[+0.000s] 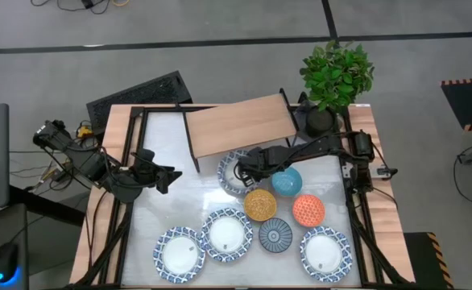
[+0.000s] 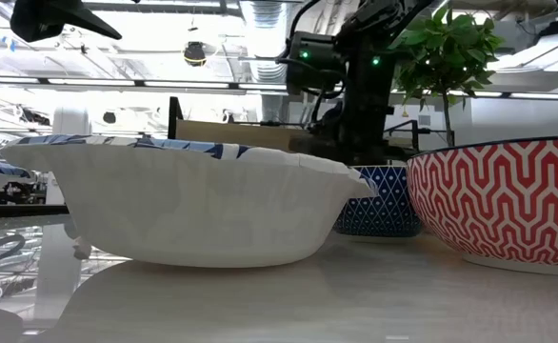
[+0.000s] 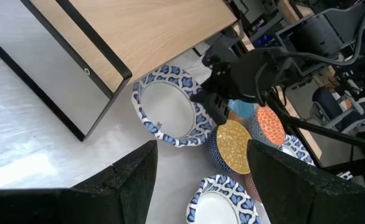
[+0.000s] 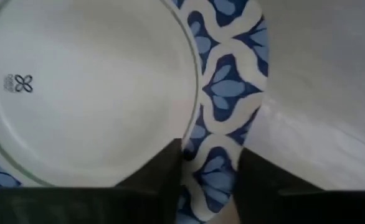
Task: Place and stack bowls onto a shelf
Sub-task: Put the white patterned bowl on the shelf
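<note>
A wide white bowl with a blue patterned rim [image 1: 234, 174] lies just in front of the light wood shelf [image 1: 240, 125]. My right gripper [image 1: 245, 170] is over the right side of this bowl's rim, closing on it. Three more wide bowls [image 1: 226, 235] [image 1: 180, 254] [image 1: 326, 252] rest on their bases near the table's near edge. The light blue [image 1: 287, 183], yellow-orange [image 1: 260, 205], orange-red [image 1: 308, 210] and dark blue [image 1: 276, 235] small bowls stand between them. My left gripper [image 1: 170, 176] hangs open above the table's left part, touching nothing. My right gripper's fingers are closing around the wide bowl's blue patterned rim [image 4: 223, 93] on the side toward the small bowls. One finger [image 4: 164, 171] is inside over the white hollow, the other [image 4: 257, 177] outside. The fingers come from above. Whether the bowl is lifted clear I cannot tell.
A black plant pot [image 1: 322, 121] with a leafy plant [image 1: 337, 72] stands at the far right corner beside the shelf. The light blue bowl sits close to my right gripper. Bare table lies left of the shelf, under my left gripper [image 3: 201, 149].
</note>
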